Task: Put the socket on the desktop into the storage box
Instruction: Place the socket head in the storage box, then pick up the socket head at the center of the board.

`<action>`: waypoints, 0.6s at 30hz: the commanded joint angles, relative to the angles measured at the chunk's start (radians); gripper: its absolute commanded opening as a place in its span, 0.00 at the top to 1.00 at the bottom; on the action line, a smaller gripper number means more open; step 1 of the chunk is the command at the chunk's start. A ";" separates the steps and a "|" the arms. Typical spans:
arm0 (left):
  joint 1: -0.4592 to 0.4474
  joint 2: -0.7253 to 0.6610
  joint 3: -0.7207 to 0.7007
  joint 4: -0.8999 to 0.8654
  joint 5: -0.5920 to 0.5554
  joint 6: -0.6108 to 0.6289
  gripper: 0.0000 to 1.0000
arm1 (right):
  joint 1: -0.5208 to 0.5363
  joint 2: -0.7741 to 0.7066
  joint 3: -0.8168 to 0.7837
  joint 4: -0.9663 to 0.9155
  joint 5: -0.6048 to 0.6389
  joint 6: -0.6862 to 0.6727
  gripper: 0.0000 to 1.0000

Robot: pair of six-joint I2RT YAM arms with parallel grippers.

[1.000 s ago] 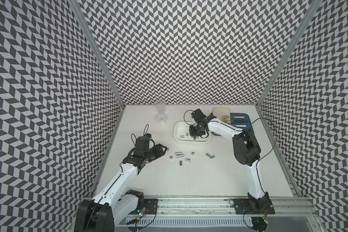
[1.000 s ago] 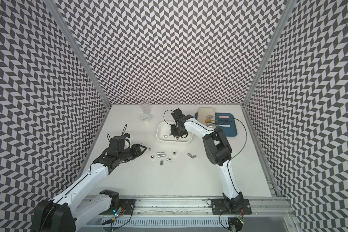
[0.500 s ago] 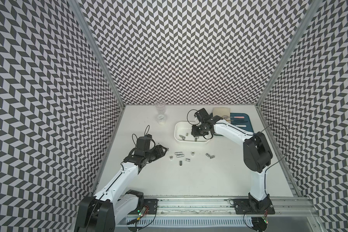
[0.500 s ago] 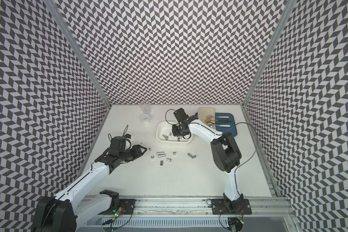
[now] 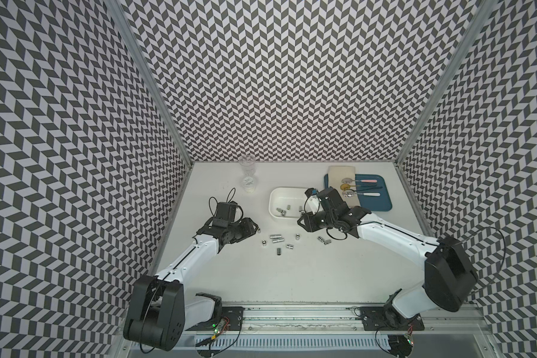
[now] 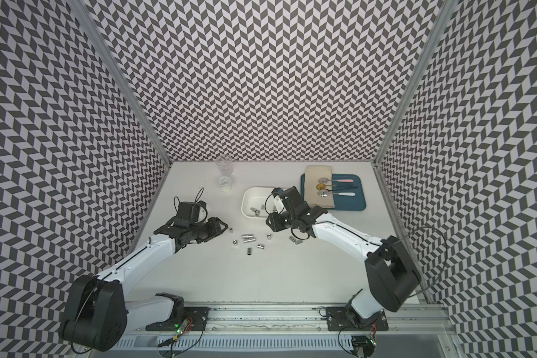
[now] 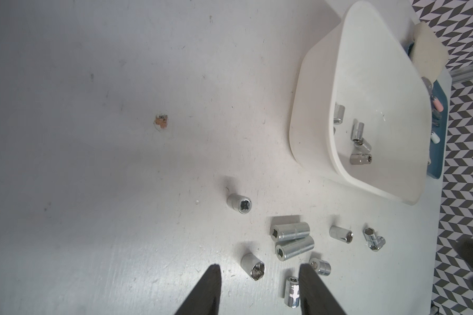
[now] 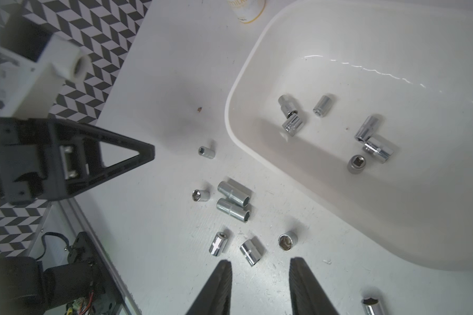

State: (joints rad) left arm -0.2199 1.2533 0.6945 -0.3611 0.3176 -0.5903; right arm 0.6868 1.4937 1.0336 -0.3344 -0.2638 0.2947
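Right wrist view: right gripper, jaws parted, holding nothing; loose sockets on table just ahead of tips; storage box farther ahead, six stored sockets inside. Left wrist view: left gripper, jaws parted, empty; one socket seen between tips.

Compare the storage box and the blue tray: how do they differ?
The storage box is white; the blue tray is blue. The storage box has raised walls; the blue tray is nearly flat. The storage box holds loose sockets; the blue tray carries a cloth and spoons. Both are rounded rectangles of similar footprint.
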 commanded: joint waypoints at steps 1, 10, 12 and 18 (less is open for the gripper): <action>0.007 0.035 0.039 -0.019 -0.024 0.031 0.50 | 0.042 -0.095 -0.055 0.144 -0.016 -0.040 0.57; -0.005 0.140 0.096 -0.020 -0.041 0.046 0.51 | 0.120 -0.197 -0.147 0.165 0.015 -0.040 0.54; -0.012 0.164 0.110 -0.025 -0.056 0.050 0.52 | 0.132 -0.205 -0.155 0.160 0.023 -0.038 0.54; -0.043 0.242 0.165 -0.059 -0.092 0.069 0.54 | 0.167 -0.234 -0.204 0.174 0.037 -0.021 0.55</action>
State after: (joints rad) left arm -0.2451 1.4719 0.8219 -0.3878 0.2581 -0.5468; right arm 0.8391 1.2903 0.8497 -0.2150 -0.2485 0.2699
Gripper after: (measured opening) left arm 0.463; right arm 0.455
